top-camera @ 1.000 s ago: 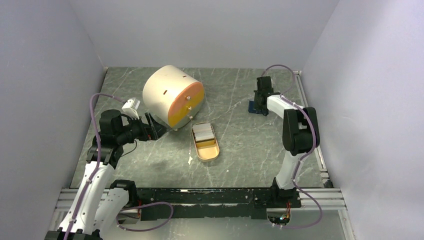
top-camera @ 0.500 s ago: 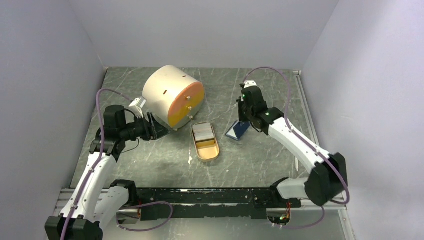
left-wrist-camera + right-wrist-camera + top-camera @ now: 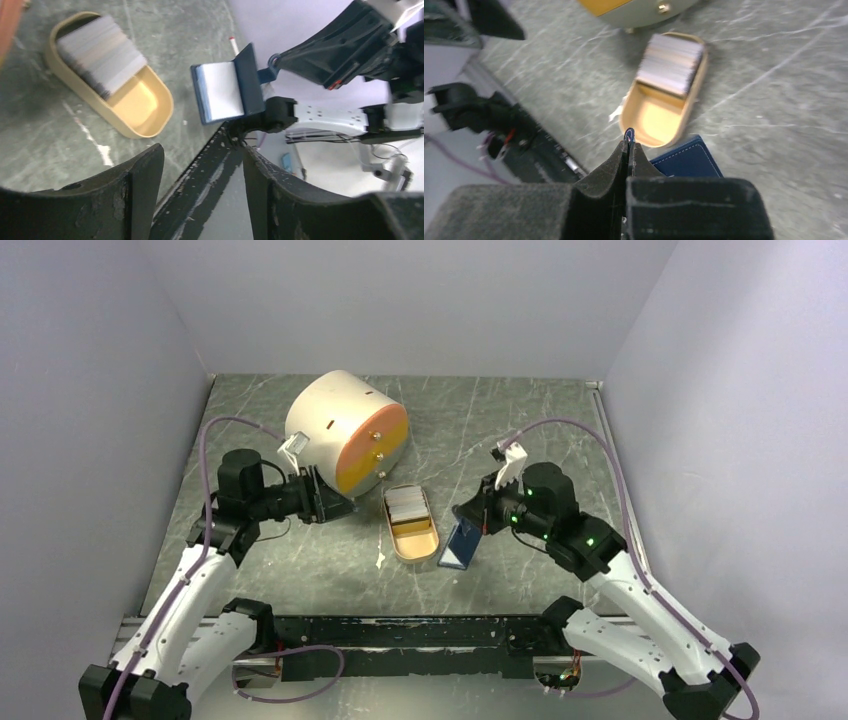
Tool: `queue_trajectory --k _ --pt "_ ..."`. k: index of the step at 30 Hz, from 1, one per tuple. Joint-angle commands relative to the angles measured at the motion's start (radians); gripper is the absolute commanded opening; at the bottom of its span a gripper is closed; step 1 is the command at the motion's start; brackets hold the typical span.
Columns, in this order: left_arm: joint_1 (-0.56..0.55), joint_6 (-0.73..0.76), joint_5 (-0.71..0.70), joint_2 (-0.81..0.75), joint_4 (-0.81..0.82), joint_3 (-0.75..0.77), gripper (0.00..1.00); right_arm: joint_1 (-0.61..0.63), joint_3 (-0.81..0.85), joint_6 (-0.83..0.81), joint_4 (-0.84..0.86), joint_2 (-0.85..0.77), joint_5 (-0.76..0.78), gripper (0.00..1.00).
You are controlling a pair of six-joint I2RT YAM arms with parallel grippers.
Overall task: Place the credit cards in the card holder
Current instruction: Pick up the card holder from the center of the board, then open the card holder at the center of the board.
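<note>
The credit cards [image 3: 404, 504] [image 3: 102, 52] [image 3: 671, 65] lie as a whitish stack in the far end of a tan oval dish [image 3: 417, 553]. The card holder [image 3: 460, 544] [image 3: 227, 90] [image 3: 689, 160], dark blue with a lighter inside, hangs open just right of the dish. My right gripper [image 3: 474, 522] [image 3: 629, 142] is shut on a thin edge of it. My left gripper [image 3: 338, 508] [image 3: 202, 155] is open with nothing between its fingers, left of the dish and under the cylinder's orange face.
A big cream cylinder [image 3: 345, 430] with an orange face lies on its side behind the dish, close to my left gripper. The dish's near half [image 3: 145, 117] holds nothing. A black rail [image 3: 420, 632] runs along the table's near edge.
My right arm has swung the card holder from the back right down to beside the dish. My left gripper has edged right and its jaws have narrowed.
</note>
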Motion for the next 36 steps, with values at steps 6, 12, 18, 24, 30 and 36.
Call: queue_trajectory --k 6,12,18,24,30,36 --pt "-0.090 -0.288 0.087 -0.015 0.189 -0.120 0.74 0.035 -0.182 0.219 0.340 -0.093 -0.336 0.00" --pt "-0.100 -0.480 0.128 -0.076 0.390 -0.263 0.86 0.100 -0.136 0.267 0.434 -0.022 -0.324 0.00" --pt "-0.100 -0.635 0.177 -0.098 0.565 -0.331 0.93 0.186 -0.046 0.304 0.545 0.050 -0.294 0.00" --pt "-0.101 -0.864 0.206 -0.089 0.919 -0.435 0.94 0.240 0.023 0.328 0.646 0.105 -0.278 0.00" --pt "-0.103 -0.991 0.195 -0.059 1.128 -0.500 0.97 0.271 0.048 0.344 0.727 0.135 -0.265 0.00" --pt "-0.112 -1.101 0.159 -0.016 1.356 -0.534 0.96 0.297 0.051 0.361 0.784 0.167 -0.248 0.00"
